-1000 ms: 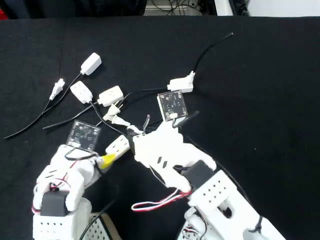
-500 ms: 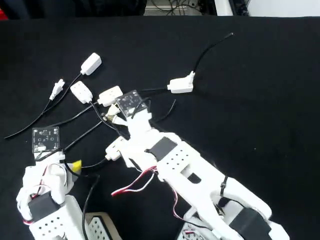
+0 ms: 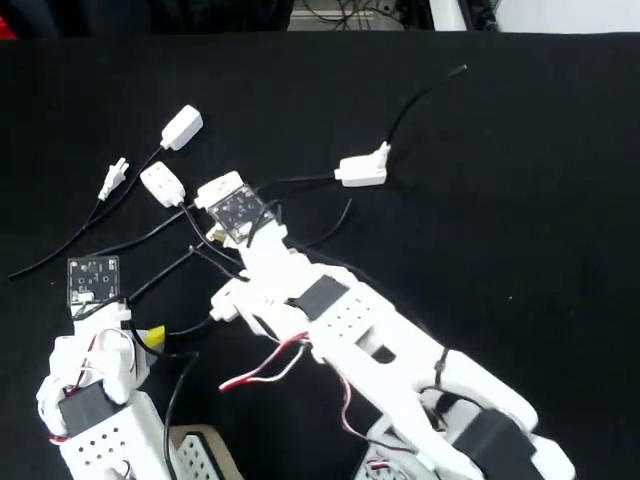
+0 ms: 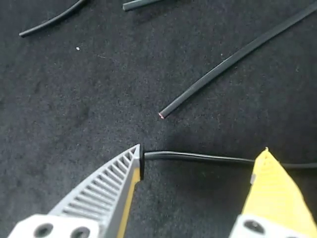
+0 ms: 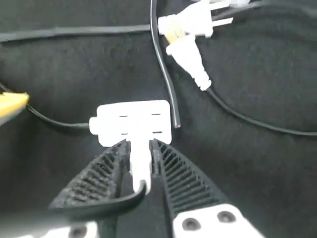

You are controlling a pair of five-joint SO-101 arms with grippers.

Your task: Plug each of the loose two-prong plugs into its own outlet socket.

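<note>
Since a second ago the right arm (image 3: 340, 320) has lowered toward the black table (image 3: 520, 200), while the left arm (image 3: 95, 390) has drawn back sideways. White outlet block (image 5: 133, 121) lies just ahead of the right claw (image 5: 139, 146), which pinches a white plug body (image 5: 140, 171) butted against the block's near edge; prong seating is hidden. A straight push, with the block kept from sliding, looks wisest. Left claw (image 4: 202, 151) is spread wide, a thin black cord (image 4: 198, 157) between its tips. Another loose two-prong plug (image 5: 195, 22) lies beyond the block.
</note>
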